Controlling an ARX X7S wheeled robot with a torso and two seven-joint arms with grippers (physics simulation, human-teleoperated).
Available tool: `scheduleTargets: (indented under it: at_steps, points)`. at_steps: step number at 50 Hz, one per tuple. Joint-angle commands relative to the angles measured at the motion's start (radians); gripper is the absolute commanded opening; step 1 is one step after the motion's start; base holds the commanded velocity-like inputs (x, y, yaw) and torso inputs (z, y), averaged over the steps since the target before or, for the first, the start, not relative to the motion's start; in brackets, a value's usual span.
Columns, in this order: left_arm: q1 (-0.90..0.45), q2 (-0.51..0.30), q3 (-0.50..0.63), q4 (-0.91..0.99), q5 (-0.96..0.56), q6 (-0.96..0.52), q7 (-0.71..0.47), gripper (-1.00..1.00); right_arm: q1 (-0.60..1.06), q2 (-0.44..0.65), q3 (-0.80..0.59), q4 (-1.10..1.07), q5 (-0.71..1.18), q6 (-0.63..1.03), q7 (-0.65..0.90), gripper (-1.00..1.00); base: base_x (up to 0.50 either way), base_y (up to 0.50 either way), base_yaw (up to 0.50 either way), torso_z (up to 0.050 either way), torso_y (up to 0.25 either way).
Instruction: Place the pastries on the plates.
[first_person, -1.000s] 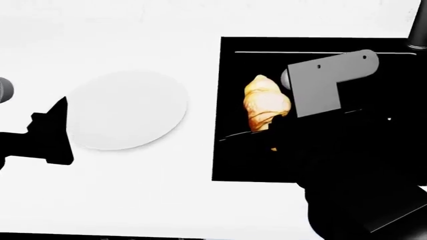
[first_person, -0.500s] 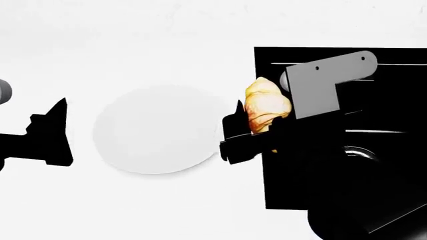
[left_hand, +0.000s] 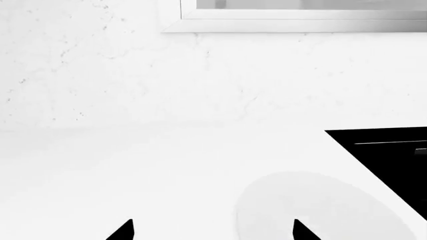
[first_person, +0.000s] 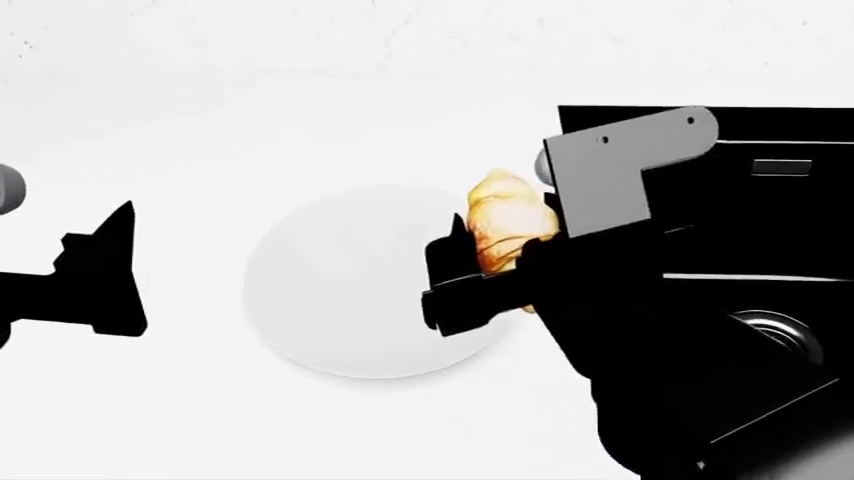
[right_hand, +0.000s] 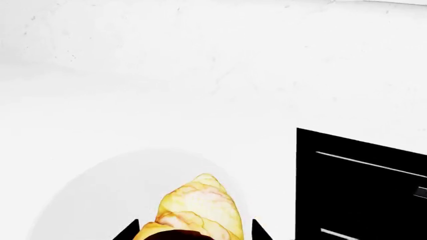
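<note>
Right gripper (first_person: 497, 262): jaws clamped on the croissant (first_person: 511, 222), held above the 3 o'clock rim of the white plate (first_person: 347, 285). Left gripper (left_hand: 212, 231): jaws apart, empty, over the counter (first_person: 200, 120).

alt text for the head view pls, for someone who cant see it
The right gripper holds a golden croissant over the right edge of a white plate on a white counter. The left gripper hangs empty to the plate's left, and a black sink fills the right side.

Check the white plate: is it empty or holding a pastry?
Empty: the white plate is bare, and the croissant sits in the right gripper over its edge.
</note>
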Motion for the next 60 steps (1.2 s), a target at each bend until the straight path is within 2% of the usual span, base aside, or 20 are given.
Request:
scheduleTargets:
  at_steps: [1,8,13,21,28,32,39,40,49,53,60]
  points:
    - [0.01,0.001,0.0,0.001,0.001,0.01,0.001,1.0,0.108,-0.076,-0.102,0.193,-0.046,-0.019,-0.104,-1.0,0.0,0.0,0.0,0.0,0.0]
    - [0.009,-0.013,-0.015,0.008,-0.02,0.009,-0.011,1.0,0.248,-0.173,-0.199,0.503,-0.134,-0.143,-0.231,-1.0,0.0,0.0,0.0,0.0,0.0]
    - [-0.004,-0.001,-0.017,0.006,-0.026,0.013,-0.022,1.0,0.359,-0.267,-0.252,0.827,-0.206,-0.291,-0.34,-1.0,0.0,0.0,0.0,0.0,0.0]
    - [-0.022,0.014,-0.018,0.013,-0.048,0.011,-0.053,1.0,0.419,-0.403,-0.33,1.209,-0.261,-0.495,-0.487,-1.0,0.0,0.0,0.0,0.0,0.0]
    - [-0.007,0.014,-0.019,0.016,-0.045,0.02,-0.049,1.0,0.423,-0.406,-0.501,1.272,-0.084,-0.568,-0.457,-1.0,0.0,0.0,0.0,0.0,0.0]
    - [0.029,0.009,-0.025,0.031,-0.041,0.034,-0.045,1.0,0.395,-0.395,-0.516,1.25,-0.065,-0.568,-0.439,-1.0,0.0,0.0,0.0,0.0,0.0]
    - [0.073,-0.009,-0.034,0.046,-0.024,0.056,-0.015,1.0,0.373,-0.341,-0.515,1.09,-0.039,-0.493,-0.372,-1.0,0.0,0.0,0.0,0.0,0.001]
    - [0.075,-0.011,-0.035,0.047,-0.023,0.057,-0.014,1.0,0.372,-0.336,-0.512,1.074,-0.033,-0.484,-0.363,1.0,0.0,0.0,0.0,0.0,0.0]
    - [0.134,-0.025,-0.042,0.071,-0.011,0.078,-0.002,1.0,0.359,-0.262,-0.506,0.887,-0.005,-0.404,-0.296,1.0,0.0,0.0,0.0,0.0,0.0]
    - [0.053,0.015,-0.013,0.034,-0.032,0.046,-0.043,1.0,0.381,-0.227,-0.485,0.792,0.017,-0.365,-0.258,1.0,0.0,0.0,0.0,0.0,0.0]
    - [0.047,0.031,0.003,0.027,-0.014,0.049,-0.042,1.0,0.375,-0.155,-0.434,0.619,0.062,-0.316,-0.169,1.0,0.0,0.0,0.0,0.0,0.0]
